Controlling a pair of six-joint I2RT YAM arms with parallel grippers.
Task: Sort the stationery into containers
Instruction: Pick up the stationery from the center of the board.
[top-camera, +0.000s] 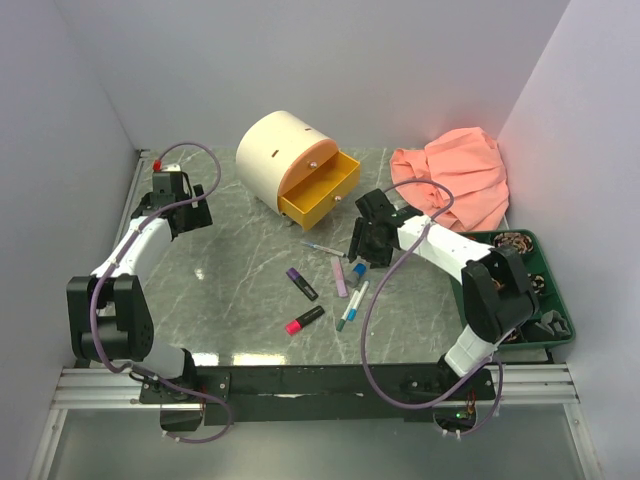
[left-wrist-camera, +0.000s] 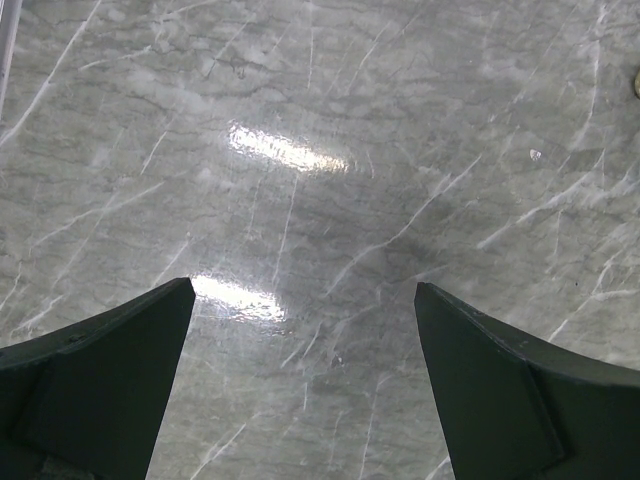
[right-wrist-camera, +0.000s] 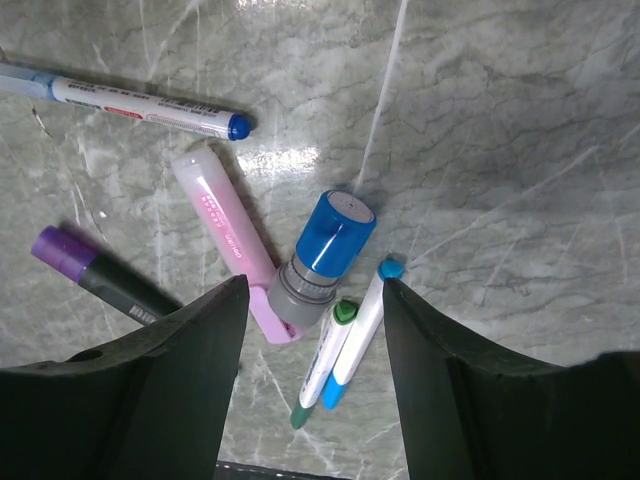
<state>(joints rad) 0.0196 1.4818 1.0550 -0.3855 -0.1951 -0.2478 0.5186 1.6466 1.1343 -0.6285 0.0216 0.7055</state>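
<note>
Item: blue-and-grey glue stick, centre of the right wrist view, framed by the parted fingers of our right gripper (right-wrist-camera: 315, 288); we judge it light, rigid, slick, best gripped across the grey barrel.

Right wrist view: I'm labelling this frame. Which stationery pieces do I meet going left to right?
Purple-capped highlighter → pink marker → blue-and-grey glue stick. Left out, since their spans overlap these: the long white pen at the top, the green-tipped pen and the blue-tipped pen.
</note>
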